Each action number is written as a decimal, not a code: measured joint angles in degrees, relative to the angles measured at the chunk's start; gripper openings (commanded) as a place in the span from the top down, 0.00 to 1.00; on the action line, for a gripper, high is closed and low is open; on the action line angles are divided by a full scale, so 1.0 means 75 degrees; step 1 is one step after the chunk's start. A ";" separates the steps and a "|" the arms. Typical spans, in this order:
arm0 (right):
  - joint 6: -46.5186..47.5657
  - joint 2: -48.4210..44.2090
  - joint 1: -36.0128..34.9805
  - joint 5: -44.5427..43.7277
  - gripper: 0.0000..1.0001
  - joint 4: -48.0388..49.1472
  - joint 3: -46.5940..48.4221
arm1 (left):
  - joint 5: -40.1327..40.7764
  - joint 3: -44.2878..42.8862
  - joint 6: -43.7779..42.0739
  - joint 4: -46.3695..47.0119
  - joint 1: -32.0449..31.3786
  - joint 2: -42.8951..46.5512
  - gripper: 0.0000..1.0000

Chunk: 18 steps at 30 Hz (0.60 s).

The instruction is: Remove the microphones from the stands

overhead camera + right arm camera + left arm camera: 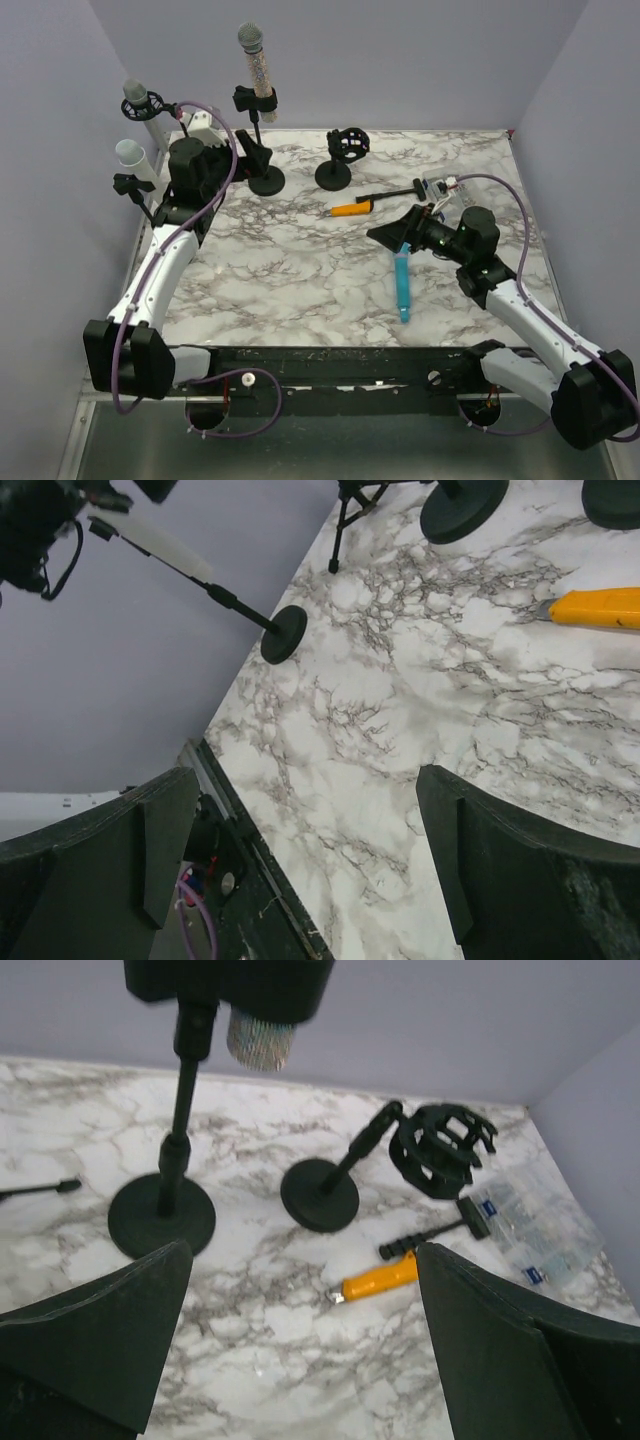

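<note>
Jaws on both my arms are released and grasping nothing. In my left wrist view the left fingers (95, 1335) stand wide apart with marbled bench (250, 1350) between them. My right jaws are spread the same way over bare bench, well apart from the job.

By my judgement, nothing of the task is done yet. The microphone (255, 62) stands upright in the clip (255, 100) at the top of its stand (266, 180), toward the far left of the bench. I take the glittery one to be my target, since my left jaws are just beside it. They sit low, level with the stand's stem (182, 1100) and not with the microphone body. From the left wrist I see only the microphone's sparkly lower end (258, 1045) poking out under the clip, at the top edge of the view. I am touching neither stem nor microphone.

Two other microphones (138, 95) sit in stands by the left wall, and an empty shock mount (347, 145) stands to the right of my target. An orange knife (352, 208) lies in front of that.

What is left is all of it: raise the left jaws to the body above the clip, clench on it and draw it up and out. My right jaws may be needed to steady the base.
</note>
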<state>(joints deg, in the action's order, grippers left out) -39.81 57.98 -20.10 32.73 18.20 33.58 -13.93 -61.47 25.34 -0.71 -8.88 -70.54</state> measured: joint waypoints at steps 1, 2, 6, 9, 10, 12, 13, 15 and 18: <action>0.0035 -0.0096 0.0000 0.0087 0.00 -0.0140 0.0000 | 0.0090 -0.0213 -0.0003 0.0181 0.0070 -0.0195 0.03; 0.0035 -0.0117 0.0000 0.0111 0.00 -0.0169 0.0000 | 0.0134 -0.0344 -0.0003 0.0309 0.0114 -0.0297 0.02; 0.0070 -0.0580 0.0000 0.0207 0.00 -0.0431 -0.0017 | 0.0280 -0.1099 -0.0006 0.1113 0.0245 -0.0799 0.02; 0.0114 -0.0959 0.0000 0.0204 0.00 -0.0545 -0.0105 | 0.0388 -0.1775 -0.0102 0.1504 0.0280 -0.1480 0.03; 0.0122 -0.1058 0.0000 0.0201 0.00 -0.0580 -0.0152 | 0.0414 -0.2020 -0.0149 0.1617 0.0280 -0.1676 0.03; 0.0128 -0.1172 0.0000 0.0195 0.00 -0.0644 -0.0245 | 0.0466 -0.2500 -0.0289 0.1888 0.0286 -0.2087 0.04; 0.0143 -0.1192 0.0000 0.0192 0.00 -0.0685 -0.0277 | 0.0484 -0.2634 -0.0323 0.1947 0.0286 -0.2226 0.04; 0.0187 -0.1201 0.0000 0.0192 0.00 -0.0863 -0.0289 | 0.0493 -0.3098 -0.0443 0.2060 0.0286 -0.2667 0.05; 0.0259 -0.1250 0.0000 0.0192 0.00 -0.1189 -0.0289 | 0.0498 -0.3564 -0.0568 0.2159 0.0291 -0.3168 0.08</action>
<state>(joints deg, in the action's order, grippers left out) -37.87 48.60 -20.10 34.17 9.28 31.42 -10.20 -88.20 21.08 15.49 -6.70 -94.30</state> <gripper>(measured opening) 0.998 0.959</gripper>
